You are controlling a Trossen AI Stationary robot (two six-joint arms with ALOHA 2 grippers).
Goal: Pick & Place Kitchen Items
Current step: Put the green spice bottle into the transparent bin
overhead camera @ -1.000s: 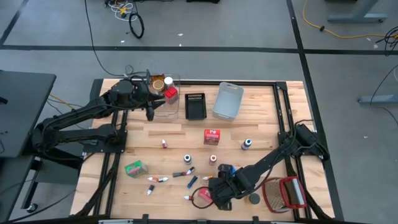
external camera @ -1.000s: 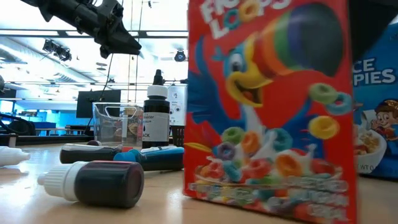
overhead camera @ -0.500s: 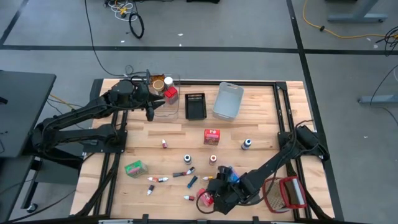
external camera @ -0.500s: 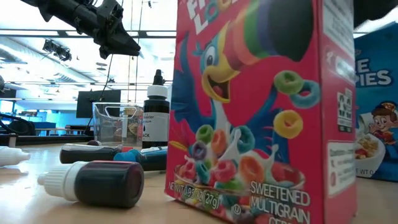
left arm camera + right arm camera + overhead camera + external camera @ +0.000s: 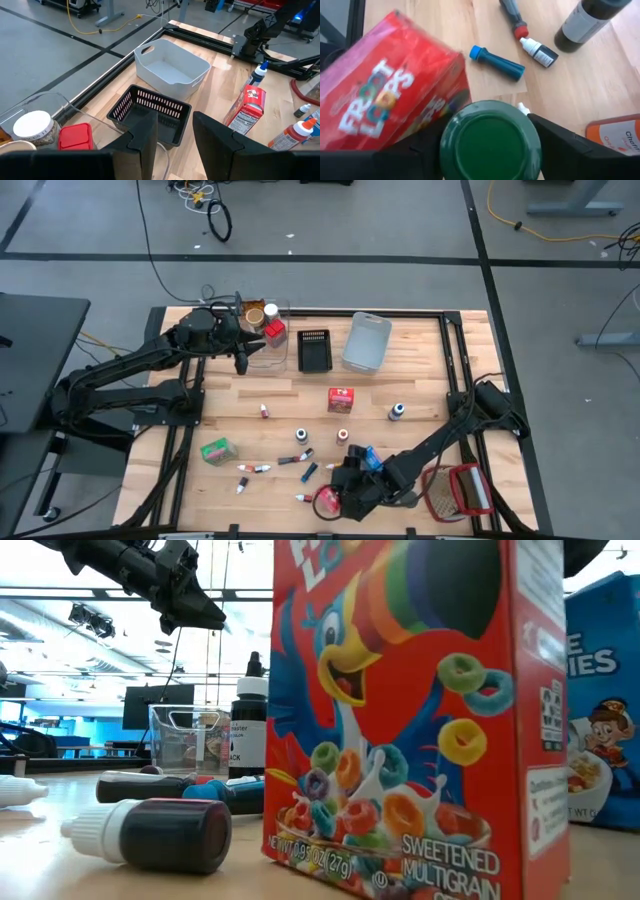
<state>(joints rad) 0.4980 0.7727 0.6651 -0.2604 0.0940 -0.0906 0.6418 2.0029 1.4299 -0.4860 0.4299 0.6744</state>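
Observation:
My right gripper [image 5: 345, 492] is near the table's front edge, shut on a round green-topped container [image 5: 490, 145]. Close beside it stands a red cereal box [image 5: 390, 90], on its base and large in the low view [image 5: 400, 720], with a blue cereal box [image 5: 600, 710] behind it. Small tubes [image 5: 255, 468], a blue tube [image 5: 497, 62] and a dark bottle [image 5: 590, 22] lie or stand on the wood. My left gripper [image 5: 243, 358] hangs open over the clear bin [image 5: 265, 345], nothing between its fingers [image 5: 145, 135]. My right gripper has the container's round green top [image 5: 520, 125] between its two fingers, one on each side of the rim. The fingers slant downward from above. The gripper hides the container's body, so what it rests on cannot be told, nor whether it touches the red box.
Along the far side stand the clear bin holding a white-lidded jar [image 5: 32, 127] and a red item [image 5: 75, 137], a black bin [image 5: 314, 350] and a grey-blue bin [image 5: 366, 342]. A red carton [image 5: 341, 400], a bottle [image 5: 397, 413], a green box [image 5: 215, 449] and a wire basket [image 5: 455, 492] are also here.
My right gripper has moved a little sideways and tipped further downward near the front edge. The red cereal box beside it has turned about on the table: in the low view its front faced the camera before, and now its narrow side also shows.

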